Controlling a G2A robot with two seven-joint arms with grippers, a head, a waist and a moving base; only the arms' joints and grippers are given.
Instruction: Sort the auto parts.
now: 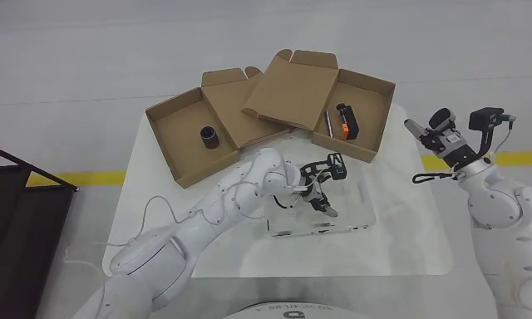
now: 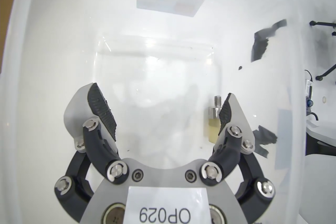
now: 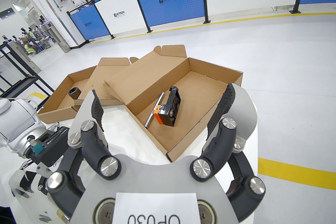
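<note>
Step in hand: judged to be the picking of a small bolt [image 2: 214, 117] out of the clear tub [image 1: 366, 228] at the lower centre of the top view.
Left gripper [image 2: 161, 91]: spread wide with nothing held, and set down inside the tub.
Bolt: it lies flat on the tub floor, between the fingers but hard against one pad [image 2: 225, 110] and far from the other. Whether it touches that pad cannot be told.
Alignment: the gripper is best shifted sideways until the bolt is centred in the gap. Otherwise the bolt is likely to be pushed by one finger alone.
Depth: the fingertips are best brought right down to the floor, since the bolt is low and thin.
Closing: a slow squeeze across the metal collar is advised. A small round piece on smooth plastic is likely to roll or skid.
Lift: a straight rise is advised, so that the tub walls are cleared.
Right gripper [image 3: 162, 90]: open and empty, held at the right edge of the top view, well apart from the tub.
Destinations: the left box [image 1: 166, 140] holds a black ring [image 1: 208, 137]. The right box [image 1: 378, 90] holds a rod [image 1: 328, 124] and a black and orange part [image 1: 347, 121]. Which box suits the bolt cannot be told.
</note>
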